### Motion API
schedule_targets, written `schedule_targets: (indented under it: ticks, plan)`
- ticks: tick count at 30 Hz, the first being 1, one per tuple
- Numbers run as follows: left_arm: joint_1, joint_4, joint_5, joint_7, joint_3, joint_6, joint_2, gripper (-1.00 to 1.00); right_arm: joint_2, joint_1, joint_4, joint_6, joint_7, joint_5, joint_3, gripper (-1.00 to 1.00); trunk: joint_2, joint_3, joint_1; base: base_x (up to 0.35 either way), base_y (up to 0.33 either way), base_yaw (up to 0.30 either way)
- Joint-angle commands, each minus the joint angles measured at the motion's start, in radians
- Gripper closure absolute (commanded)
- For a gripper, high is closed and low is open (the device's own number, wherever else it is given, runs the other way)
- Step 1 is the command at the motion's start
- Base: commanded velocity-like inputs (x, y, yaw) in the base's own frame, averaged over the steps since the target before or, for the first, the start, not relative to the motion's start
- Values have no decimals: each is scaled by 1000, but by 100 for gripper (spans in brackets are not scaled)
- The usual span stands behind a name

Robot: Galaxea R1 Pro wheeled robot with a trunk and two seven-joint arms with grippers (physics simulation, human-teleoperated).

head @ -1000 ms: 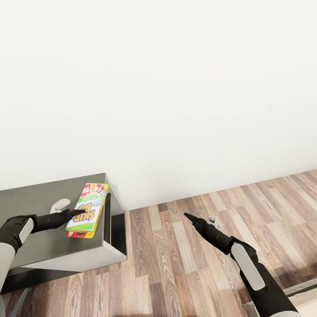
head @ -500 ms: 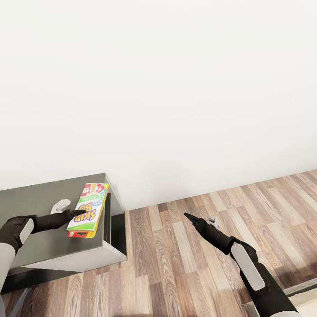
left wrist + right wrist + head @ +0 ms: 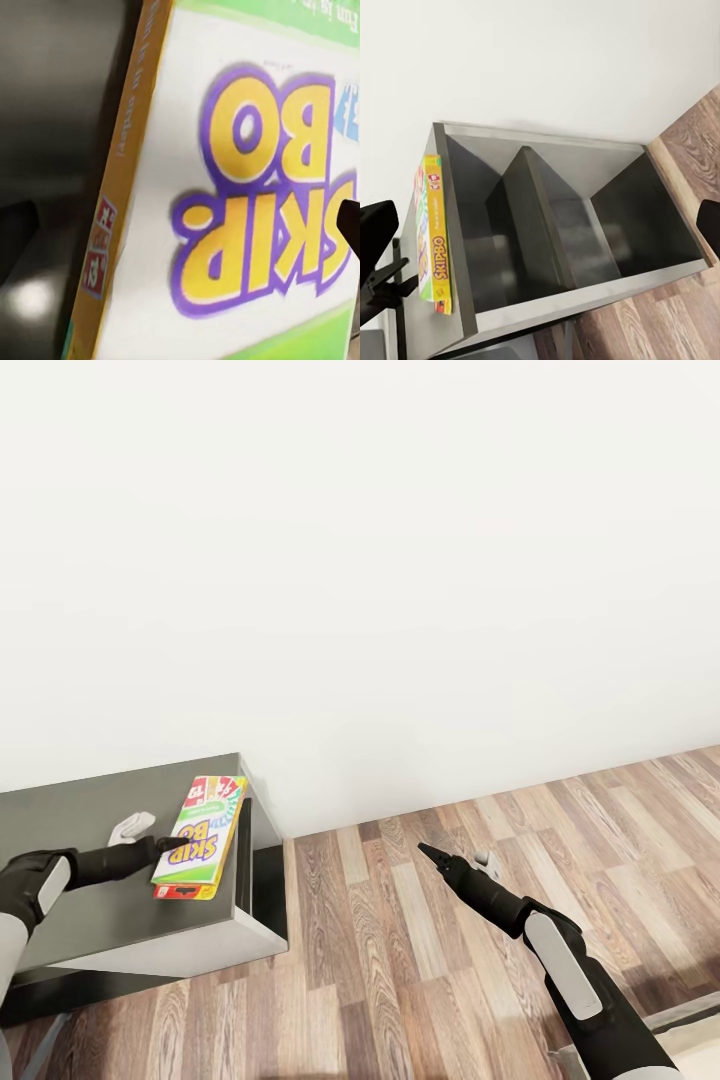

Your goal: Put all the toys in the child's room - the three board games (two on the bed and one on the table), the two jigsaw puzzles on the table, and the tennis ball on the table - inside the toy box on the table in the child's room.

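Observation:
A green-edged Skip-Bo board game [image 3: 202, 828] lies flat on a low dark-topped cabinet [image 3: 90, 935], stacked on a second board game whose red and yellow edge [image 3: 180, 891] peeks out below. My left gripper [image 3: 172, 846] is open at the stack's near long edge. In the left wrist view one fingertip [image 3: 349, 226] overlaps the printed cover [image 3: 255, 195]. My right gripper [image 3: 428, 851] hangs open over the wood floor, right of the cabinet; its fingers [image 3: 376, 225] frame the stack [image 3: 435, 247] seen edge-on. The toy box, table, jigsaw puzzles and tennis ball are out of view.
The cabinet stands against a plain white wall [image 3: 400, 560] and has open, empty compartments [image 3: 555, 225]. Wood floor [image 3: 420, 980] spreads to the right of it. A beige, grey-edged corner [image 3: 690, 1025] shows at the lower right, behind my right arm.
My left arm has drawn back slightly to the left. The stacked games stay where they were and the right arm has not moved.

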Motion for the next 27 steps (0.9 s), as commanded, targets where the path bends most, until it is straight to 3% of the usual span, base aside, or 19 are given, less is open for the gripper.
schedule_targets:
  ticks: [1, 12, 17, 24, 25, 27]
  plan:
    - [-1, -1, 1, -3, 5, 8, 0, -100, -1, -1, 0, 3, 0, -4, 1, -100, -2, -1, 1, 0, 0, 0]
    - [1, -7, 7, -30, 9, 2, 36, -100, -1, 0, 1, -24, 0, -4, 2, -100, -2, -1, 1, 0, 0, 0]
    - [1, -7, 5, -106, 10, 3, 46, -100, -1, 0, 2, -27, 0, -3, 20, -100, -2, -1, 1, 0, 0, 0]
    - [11, -7, 6, -312, 11, 5, 79, -100, -1, 0, 1, -48, 0, -4, 49, -100, -2, -1, 1, 0, 0, 0]
    - [30, -10, 9, -457, 13, 4, 99, -100, -1, -1, 1, -54, 0, -4, 57, -100, -2, -1, 1, 0, 0, 0]
    - [35, -13, 7, -554, 13, 4, 106, -100, -1, -1, 1, -56, 0, -4, 60, -100, -2, -1, 1, 0, 0, 0]
